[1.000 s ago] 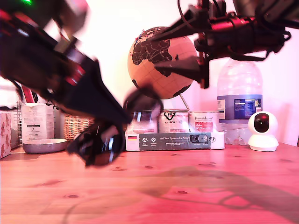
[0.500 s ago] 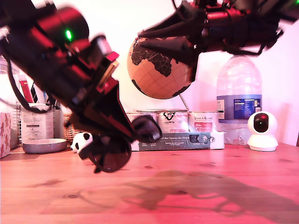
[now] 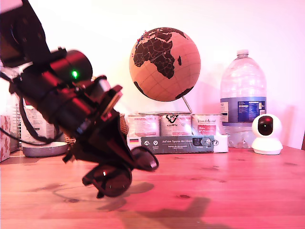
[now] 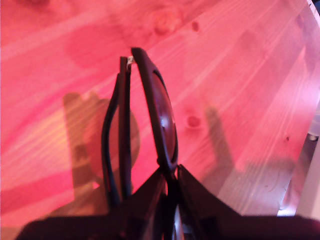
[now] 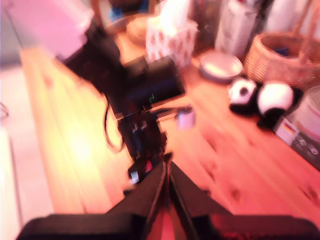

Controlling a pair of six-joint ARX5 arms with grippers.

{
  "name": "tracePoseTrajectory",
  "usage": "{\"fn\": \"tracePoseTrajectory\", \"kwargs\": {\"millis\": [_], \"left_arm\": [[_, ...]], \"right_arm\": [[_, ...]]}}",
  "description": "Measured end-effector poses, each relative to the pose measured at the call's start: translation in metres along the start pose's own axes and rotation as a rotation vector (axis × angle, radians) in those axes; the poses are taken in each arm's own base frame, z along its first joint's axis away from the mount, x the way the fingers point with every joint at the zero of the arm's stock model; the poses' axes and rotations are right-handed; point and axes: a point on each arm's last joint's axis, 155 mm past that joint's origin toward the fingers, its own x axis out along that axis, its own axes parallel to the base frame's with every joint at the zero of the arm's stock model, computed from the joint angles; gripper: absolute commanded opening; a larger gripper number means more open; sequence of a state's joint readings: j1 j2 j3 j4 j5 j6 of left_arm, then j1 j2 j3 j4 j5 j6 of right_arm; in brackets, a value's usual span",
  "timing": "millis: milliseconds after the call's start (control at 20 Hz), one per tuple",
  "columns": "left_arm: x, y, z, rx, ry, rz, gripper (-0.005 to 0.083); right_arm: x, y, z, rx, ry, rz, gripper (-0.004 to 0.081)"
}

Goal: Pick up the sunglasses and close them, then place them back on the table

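The sunglasses point(image 3: 119, 171) are held in my first gripper point(image 4: 170, 172), whose jaws are clamped on the frame near the bridge; in the first wrist view both temples appear folded flat against the frame point(image 4: 157, 115), so the closing step is judged done. In the exterior view the pair hangs at about seven o'clock from the globe point(image 3: 164, 64), just above the table point(image 3: 228, 191), its lower lens close over its own shadow and seemingly not yet in contact, though the gap is hard to read from this low angle.

Compared with a second ago, the glasses have been carried downward and the other arm, then stretched across the globe at twelve o'clock, has gone from the exterior view. My second gripper point(image 5: 166, 172) is seen only in its own blurred view, jaws closed with nothing between them, looking down on the first arm.

Only the set-down is judged to remain: a short lowering, then release.
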State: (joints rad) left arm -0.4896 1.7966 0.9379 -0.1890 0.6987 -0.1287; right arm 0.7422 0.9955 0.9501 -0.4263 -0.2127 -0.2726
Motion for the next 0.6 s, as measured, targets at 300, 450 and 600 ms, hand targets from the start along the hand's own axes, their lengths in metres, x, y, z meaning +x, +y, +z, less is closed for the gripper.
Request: {"fn": "tracePoseTrajectory", "kwargs": {"millis": [300, 450, 600], "left_arm": [[0.009, 0.009, -0.013, -0.044, 0.045, -0.004, -0.0017], [0.01, 0.01, -0.016, -0.056, 0.057, -0.005, 0.0098], [0.009, 0.016, -0.019, -0.072, 0.067, 0.025, 0.0271]], "right_arm": [[-0.009, 0.029, -0.033, -0.066, 0.158, 0.011, -0.0013], [-0.009, 0.032, -0.033, -0.075, 0.159, 0.011, -0.0013], [-0.009, 0.031, -0.033, -0.074, 0.159, 0.01, -0.0013]]}}
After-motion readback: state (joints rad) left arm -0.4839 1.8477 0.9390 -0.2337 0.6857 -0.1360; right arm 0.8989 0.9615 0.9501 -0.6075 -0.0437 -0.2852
